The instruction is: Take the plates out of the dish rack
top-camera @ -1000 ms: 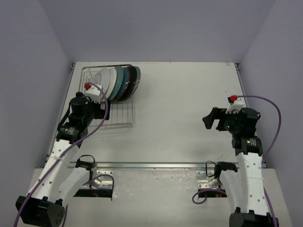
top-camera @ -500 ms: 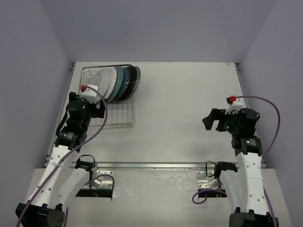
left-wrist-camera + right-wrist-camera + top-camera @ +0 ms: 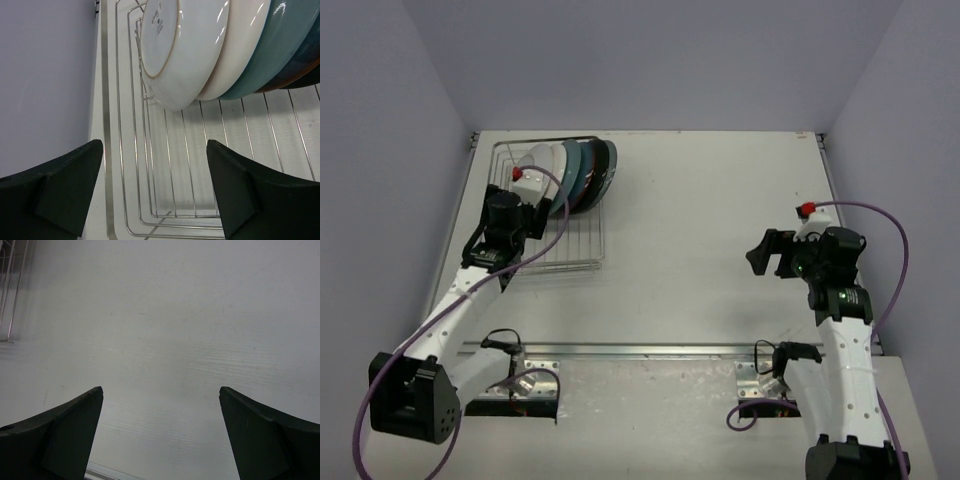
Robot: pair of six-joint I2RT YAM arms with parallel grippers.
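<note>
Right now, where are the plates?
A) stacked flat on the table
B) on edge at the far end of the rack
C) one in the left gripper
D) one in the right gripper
B: the plates stand on edge, leaning together, at the far end of the dish rack. The left gripper is open and empty in front of them, and the right gripper is open over the bare table.
</note>
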